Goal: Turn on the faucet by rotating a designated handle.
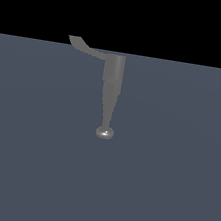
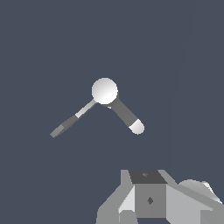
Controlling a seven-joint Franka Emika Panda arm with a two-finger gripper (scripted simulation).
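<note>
claw (image 2: 151, 205): state unclear | apart from faucet (image 1: 112, 82) | handle (image 1: 87, 48) untouched

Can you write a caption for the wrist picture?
Gripper hangs apart from the grey faucet and its handle.

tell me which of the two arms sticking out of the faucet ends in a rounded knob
The spout, the straight tapering arm with the shiny knob. The handle is thin and curved with a flat flared tip.
</note>
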